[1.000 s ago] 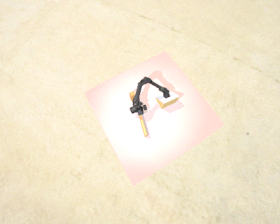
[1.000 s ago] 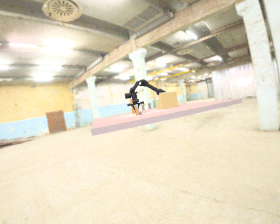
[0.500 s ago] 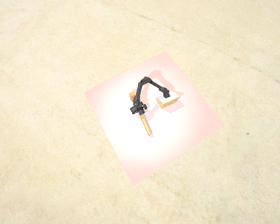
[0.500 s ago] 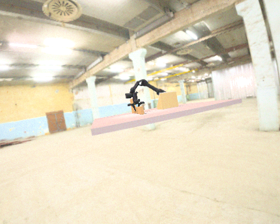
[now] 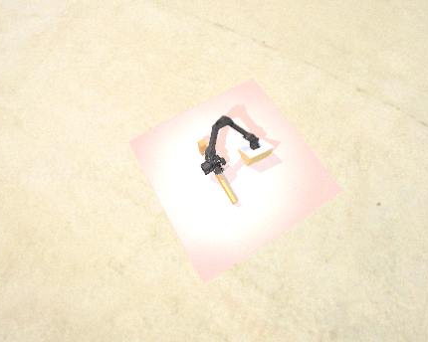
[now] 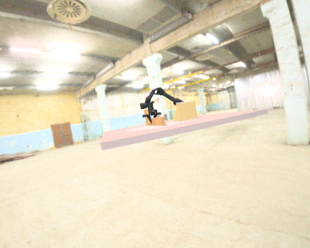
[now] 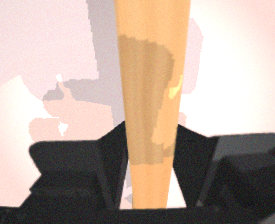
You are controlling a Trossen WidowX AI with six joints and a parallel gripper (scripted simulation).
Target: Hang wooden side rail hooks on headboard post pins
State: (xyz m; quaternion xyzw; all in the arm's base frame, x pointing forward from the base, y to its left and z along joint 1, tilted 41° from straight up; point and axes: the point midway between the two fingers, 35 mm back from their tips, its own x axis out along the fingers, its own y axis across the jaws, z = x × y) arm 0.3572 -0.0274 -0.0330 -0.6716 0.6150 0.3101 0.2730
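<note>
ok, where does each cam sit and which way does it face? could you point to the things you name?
Top: high above the table (image 5: pixel 185 244), looking down; whole arm (image 5: pixel 225 120) and gripper (image 5: pixel 218 168) show.
Exterior: off to the side, low, looking across table (image 6: pixel 184 130) and hall; arm (image 6: pixel 158 91) shows in profile.
Wrist: on the arm by the gripper (image 7: pixel 150 150), facing past its fingers along the rail (image 7: pixel 148 75).
Top and exterior share arm and table.

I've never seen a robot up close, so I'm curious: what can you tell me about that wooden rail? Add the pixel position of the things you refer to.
The rail (image 5: pixel 228 190) (image 7: pixel 150 65) is a long, straight, orange-tan bar with faint lengthwise grain, apparently wood. The gripper (image 5: pixel 218 169) (image 7: pixel 145 121) is shut on it, one finger against each side. A shadow falls across it. Its hooks cannot be made out.
</note>
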